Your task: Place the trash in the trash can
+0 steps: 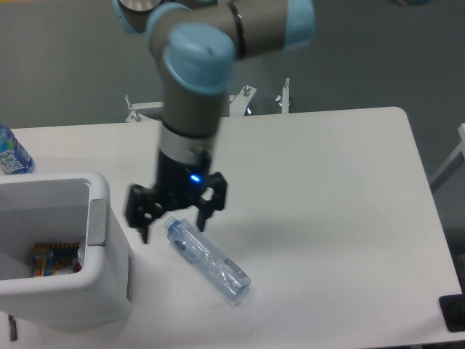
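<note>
One crushed clear bottle [208, 259] lies on its side on the white desk [327, 218], just right of the single white trash can [62, 291], which stands at the desk's near-left corner. Inside the can lies something with colourful print [54, 260]. One blue-labelled bottle [11, 154] stands at the far left edge. The lone arm [195, 94] reaches down at a tilt; its gripper [174, 218] hangs over the crushed bottle's cap end, jaws spread wide, grasping nothing.

White tabletop [327, 182] with rounded corners. Lying on it near the front: a crushed clear bottle [208, 260], diagonal. Standing at the left front: a white trash can [98, 291]. At the far left edge, seemingly standing: a blue-labelled water bottle [11, 154], half cut off.
</note>
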{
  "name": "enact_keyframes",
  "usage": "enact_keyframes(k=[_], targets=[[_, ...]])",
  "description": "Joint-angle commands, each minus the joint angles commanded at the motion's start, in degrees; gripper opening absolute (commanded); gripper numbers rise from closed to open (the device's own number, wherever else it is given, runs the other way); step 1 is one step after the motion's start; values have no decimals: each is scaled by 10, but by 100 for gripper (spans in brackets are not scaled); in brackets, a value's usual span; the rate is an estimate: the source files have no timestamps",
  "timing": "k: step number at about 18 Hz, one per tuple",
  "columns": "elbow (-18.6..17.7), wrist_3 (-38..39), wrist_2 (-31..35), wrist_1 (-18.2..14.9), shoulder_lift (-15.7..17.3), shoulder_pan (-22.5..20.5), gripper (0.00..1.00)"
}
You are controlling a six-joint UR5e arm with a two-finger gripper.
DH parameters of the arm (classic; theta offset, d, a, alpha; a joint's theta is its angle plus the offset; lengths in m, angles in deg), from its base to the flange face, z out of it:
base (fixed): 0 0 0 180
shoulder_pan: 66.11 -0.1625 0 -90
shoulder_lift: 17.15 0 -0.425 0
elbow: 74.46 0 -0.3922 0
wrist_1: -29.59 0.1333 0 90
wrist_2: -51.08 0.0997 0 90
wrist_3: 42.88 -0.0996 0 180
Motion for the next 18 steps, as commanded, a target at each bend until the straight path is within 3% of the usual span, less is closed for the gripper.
enact_keyframes(k=[4, 10, 18], targets=[[1, -1, 3, -18, -42, -3, 100], [18, -1, 24, -15, -96, -9, 100], [25, -1, 68, -18, -141, -15, 100]])
